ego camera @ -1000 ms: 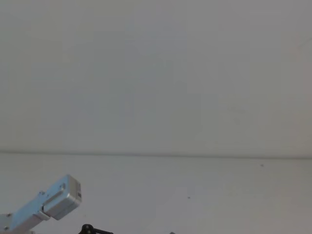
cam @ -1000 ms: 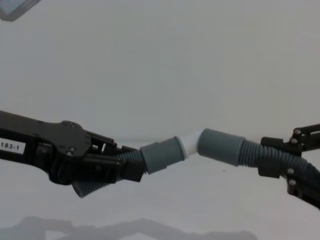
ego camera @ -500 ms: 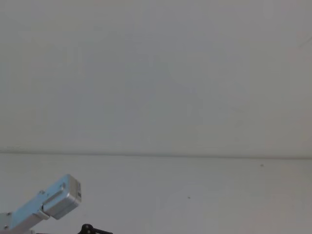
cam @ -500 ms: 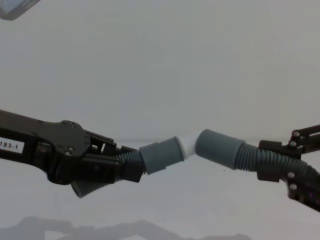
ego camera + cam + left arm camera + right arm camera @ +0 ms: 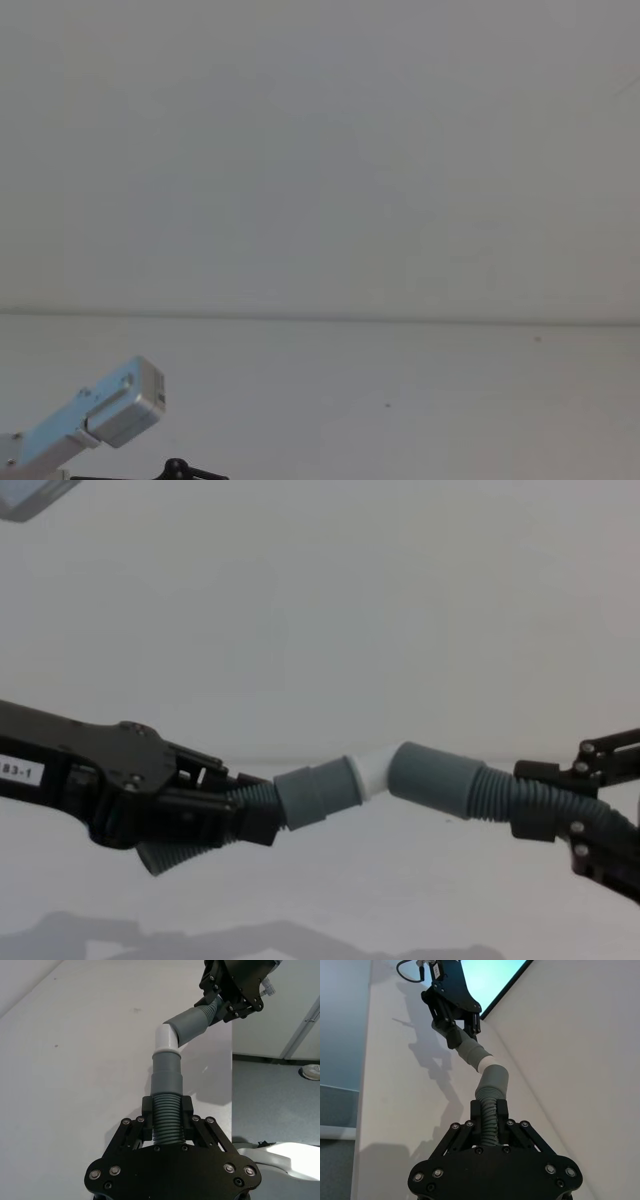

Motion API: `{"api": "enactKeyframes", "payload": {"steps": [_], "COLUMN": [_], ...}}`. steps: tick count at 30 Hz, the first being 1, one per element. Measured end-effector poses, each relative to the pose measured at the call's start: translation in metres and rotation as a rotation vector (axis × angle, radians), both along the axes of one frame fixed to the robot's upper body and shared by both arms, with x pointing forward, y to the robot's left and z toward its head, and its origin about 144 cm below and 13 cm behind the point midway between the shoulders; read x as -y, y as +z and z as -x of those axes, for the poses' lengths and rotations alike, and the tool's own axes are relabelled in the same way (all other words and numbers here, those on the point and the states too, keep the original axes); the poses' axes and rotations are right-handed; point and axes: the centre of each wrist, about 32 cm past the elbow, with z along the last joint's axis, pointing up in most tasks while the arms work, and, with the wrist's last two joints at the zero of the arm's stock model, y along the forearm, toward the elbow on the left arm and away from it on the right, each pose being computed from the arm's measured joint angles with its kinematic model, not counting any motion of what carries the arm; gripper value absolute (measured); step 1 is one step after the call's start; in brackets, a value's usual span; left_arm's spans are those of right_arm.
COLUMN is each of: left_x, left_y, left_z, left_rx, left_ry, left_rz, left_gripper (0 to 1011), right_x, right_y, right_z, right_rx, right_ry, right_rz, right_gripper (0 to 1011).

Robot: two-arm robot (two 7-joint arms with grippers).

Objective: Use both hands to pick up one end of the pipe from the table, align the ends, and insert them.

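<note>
Left pincer [image 5: 255, 818] and right pincer [image 5: 545, 802] pinch pipe [image 5: 492, 794]. Right pincer's cuff [image 5: 430, 778] has advanced onto white tip [image 5: 370, 772]; joint kinked, insertion incomplete.

Ribbed dark grey pipe [image 5: 492, 798], white tip [image 5: 372, 772], apparently white table [image 5: 400, 905].

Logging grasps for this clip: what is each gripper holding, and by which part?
Both hold the pipe by its ribbed body: the left gripper just behind the white-tipped cuff, the right gripper just behind the plain cuff.
</note>
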Motion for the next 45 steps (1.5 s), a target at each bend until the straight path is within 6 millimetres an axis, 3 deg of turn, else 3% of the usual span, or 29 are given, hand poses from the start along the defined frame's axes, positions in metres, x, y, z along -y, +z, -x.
{"api": "enactKeyframes", "payload": {"steps": [45], "left_x": [-0.002], "left_y": [0.003], "left_z": [-0.011], "left_rx": [-0.013], "left_ry": [-0.051], "left_rz": [-0.042], "left_gripper": [293], "right_x": [-0.001], "right_y": [0.000], "right_z": [-0.001], "right_rx": [-0.017], "right_ry": [-0.011], "right_rz": [-0.003], "right_gripper": [153]}}
